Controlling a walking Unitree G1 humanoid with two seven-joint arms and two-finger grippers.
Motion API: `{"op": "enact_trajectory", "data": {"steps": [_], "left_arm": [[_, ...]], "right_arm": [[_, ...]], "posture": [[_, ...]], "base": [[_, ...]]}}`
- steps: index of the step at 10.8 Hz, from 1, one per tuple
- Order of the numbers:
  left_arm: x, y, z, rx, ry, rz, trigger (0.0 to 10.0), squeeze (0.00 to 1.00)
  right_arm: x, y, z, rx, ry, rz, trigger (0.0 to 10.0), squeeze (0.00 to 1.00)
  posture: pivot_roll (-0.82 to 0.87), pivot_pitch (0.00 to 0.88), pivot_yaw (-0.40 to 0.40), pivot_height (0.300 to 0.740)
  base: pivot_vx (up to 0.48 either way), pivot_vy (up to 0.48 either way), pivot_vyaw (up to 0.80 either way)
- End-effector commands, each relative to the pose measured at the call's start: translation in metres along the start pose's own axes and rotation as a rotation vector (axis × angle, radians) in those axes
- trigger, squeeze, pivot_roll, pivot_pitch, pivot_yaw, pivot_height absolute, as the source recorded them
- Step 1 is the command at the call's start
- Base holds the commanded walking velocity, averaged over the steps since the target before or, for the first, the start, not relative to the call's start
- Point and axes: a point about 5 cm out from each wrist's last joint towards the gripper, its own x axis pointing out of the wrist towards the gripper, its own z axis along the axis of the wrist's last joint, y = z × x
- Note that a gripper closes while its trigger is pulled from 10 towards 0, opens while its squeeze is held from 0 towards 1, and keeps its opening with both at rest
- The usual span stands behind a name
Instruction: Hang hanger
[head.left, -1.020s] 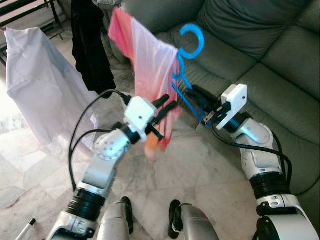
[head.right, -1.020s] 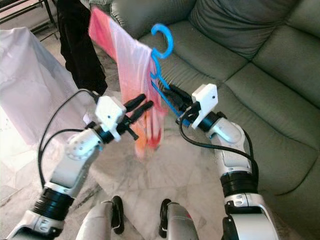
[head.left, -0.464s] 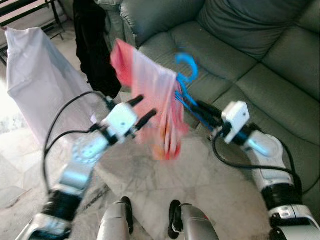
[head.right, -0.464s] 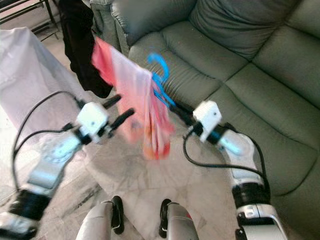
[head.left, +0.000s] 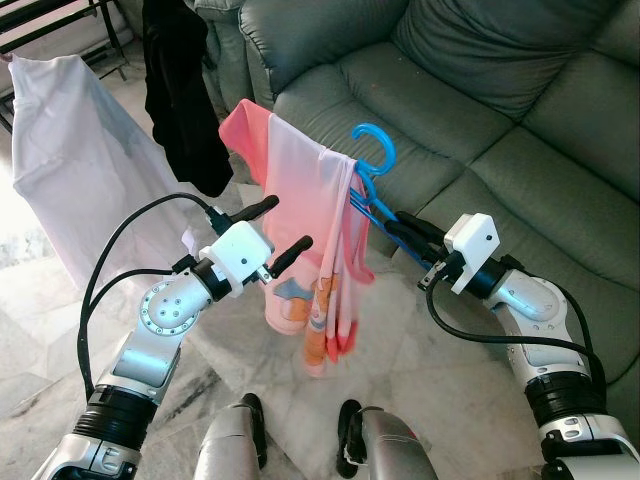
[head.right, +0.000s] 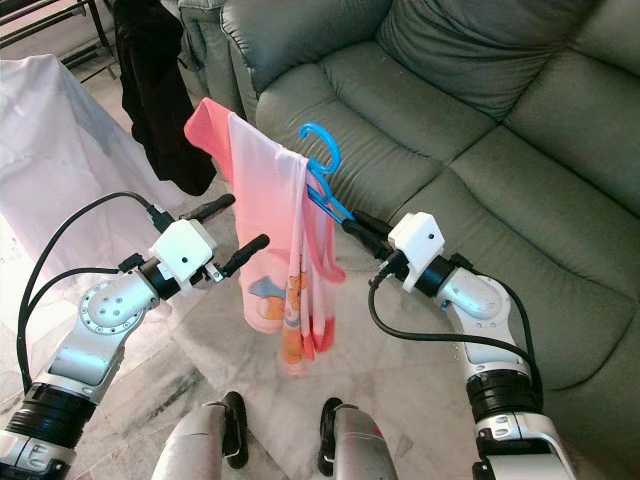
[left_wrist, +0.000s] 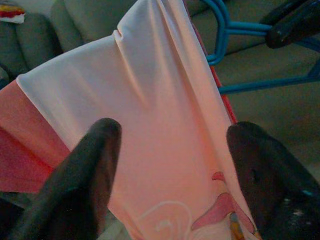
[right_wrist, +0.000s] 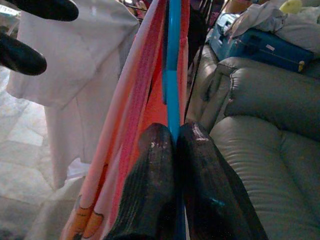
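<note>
Half done at most — the right gripper (head.left: 392, 222) pinches the blue hanger (head.left: 372, 160) carrying a pink shirt (head.left: 310, 240), the left gripper (head.left: 285, 225) spread beside it, nothing hung yet.

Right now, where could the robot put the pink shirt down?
Bare room: the grey-green sofa seat cushions beyond the blue plastic hanger, held by the right gripper. Crowded: the side with the white garment and black garment.

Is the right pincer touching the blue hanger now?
Touching. The right wrist view shows the right pincer shut on the blue hanger, its bar running between both black fingers.
</note>
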Motion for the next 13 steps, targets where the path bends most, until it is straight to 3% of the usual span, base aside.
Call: {"op": "enact_trajectory", "data": {"steps": [1,5,7,8,13], "left_arm": [[-0.001,-0.003,-0.001,0.008,0.003,-0.013,10.0,1.00],[-0.001,-0.003,-0.001,0.008,0.003,-0.013,10.0,1.00],[-0.005,-0.005,-0.005,0.050,0.018,-0.038,10.0,1.00],[-0.021,0.010,-0.028,0.266,0.116,-0.100,10.0,1.00],[-0.021,0.022,-0.035,0.488,0.119,-0.139,10.0,1.00]], "right_arm": [[-0.003,-0.003,0.004,-0.022,-0.022,-0.007,10.0,0.00],[-0.003,-0.003,0.004,-0.022,-0.022,-0.007,10.0,0.00],[-0.005,-0.002,0.001,-0.028,-0.018,-0.001,10.0,0.00],[-0.025,0.011,-0.008,-0.020,0.017,0.192,10.0,0.00],[-0.032,0.017,-0.014,-0.035,0.038,0.285,10.0,0.00]], "posture": [[-0.03,0.228,-0.035,0.740],[-0.03,0.228,-0.035,0.740],[-0.02,0.229,-0.034,0.740],[-0.03,0.228,-0.028,0.740],[-0.03,0.228,-0.027,0.740]], "base": [[0.000,0.000,0.00],[0.000,0.000,0.00],[0.000,0.000,0.00],[0.000,0.000,0.00],[0.000,0.000,0.00]]}}
